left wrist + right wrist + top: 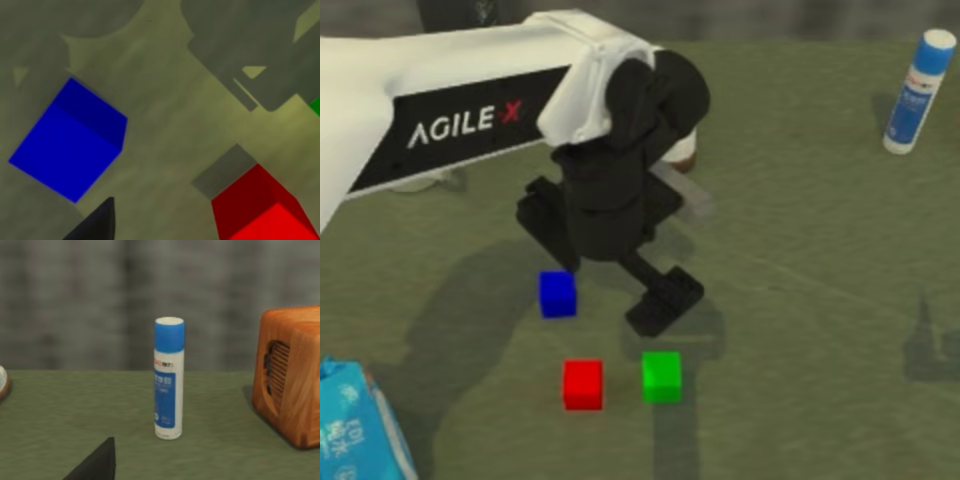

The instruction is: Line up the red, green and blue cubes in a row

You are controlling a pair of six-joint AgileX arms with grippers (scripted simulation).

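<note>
Here, the left arm's black two-finger pincer hangs above the olive-green surface with its fingers spread wide and gripping nothing, the small matte deep-blue cube lying on the cloth just beside one finger. The small matte bright-red cube and the small matte bright-green cube sit side by side nearer the front edge, close together but apart, already forming two places of a row. The blue cube lies behind the red one and slightly to its left, out of line, so the step in hand appears to be the placing of the third cube. The next move would likely call for centring the fingers around the blue cube, closing on it, and setting it down level with the other two, clear of the red. Counted: three cubes, one of each colour; one blue-capped white spray can at the far right; one light-blue packet at the front left corner; one wooden box, visible only to the right wrist camera. The right arm is out of the overhead view, and its pincer's state cannot be told.
</note>
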